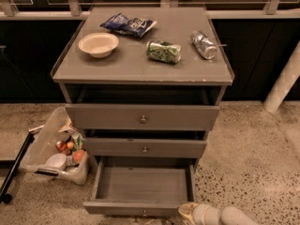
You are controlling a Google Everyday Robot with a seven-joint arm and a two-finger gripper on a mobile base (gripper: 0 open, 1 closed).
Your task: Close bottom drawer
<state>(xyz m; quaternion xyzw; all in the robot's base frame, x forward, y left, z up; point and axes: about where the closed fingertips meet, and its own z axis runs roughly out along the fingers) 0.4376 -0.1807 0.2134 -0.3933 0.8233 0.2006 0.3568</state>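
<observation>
The bottom drawer [140, 184] is the lowest of three grey-brown drawers and stands pulled out wide, its shallow box empty. Its slim front [131, 207] faces the lower edge of the view, with a small round knob [144, 213]. The two drawers above it are pushed in. My gripper [186, 211] comes in from the lower right. Its pale tip sits right at the right end of the drawer front, low near the floor.
The cabinet top [140, 62] holds a white bowl [98, 44], a blue chip bag [129, 25], a green can [163, 51] and a silver can [203, 44], both lying down. A clear bin of items [55, 149] sits on the floor to the left. A white post [283, 81] stands at right.
</observation>
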